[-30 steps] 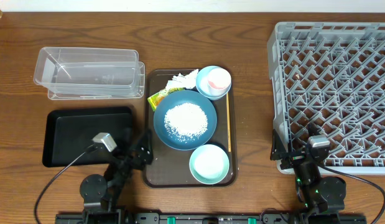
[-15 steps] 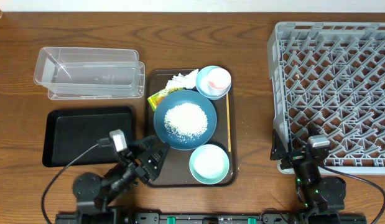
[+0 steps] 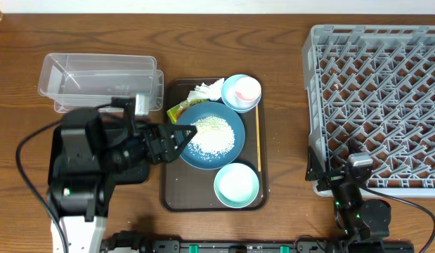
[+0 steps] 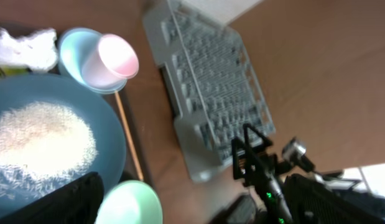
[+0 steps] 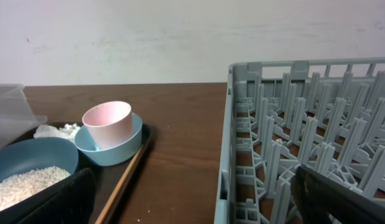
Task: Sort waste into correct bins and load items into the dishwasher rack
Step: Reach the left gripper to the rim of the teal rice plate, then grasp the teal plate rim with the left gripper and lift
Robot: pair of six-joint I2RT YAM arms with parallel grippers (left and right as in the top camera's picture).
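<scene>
Jaws spread wide and empty, the left gripper (image 3: pixel 183 138) hovers at the near rim of the dark-blue dish (image 3: pixel 232 150), rice grains (image 3: pixel 211 133) heaped just ahead; a clumsy nudge or tilt could scatter them.

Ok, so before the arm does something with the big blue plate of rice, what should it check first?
1. Left gripper jaws open: ok.
2. Left gripper over the left edge of the large dark-blue round dish: ok; touching it: no.
3. Heap of white rice-like grains sitting mid-dish: ok.
4. Clear plastic rectangular tub open-topped: ok.
5. Yellow-green printed wrapper free of the dish rim: cannot tell.
6. Right gripper open, beside the grey plastic rack, away from the dish: ok.
</scene>
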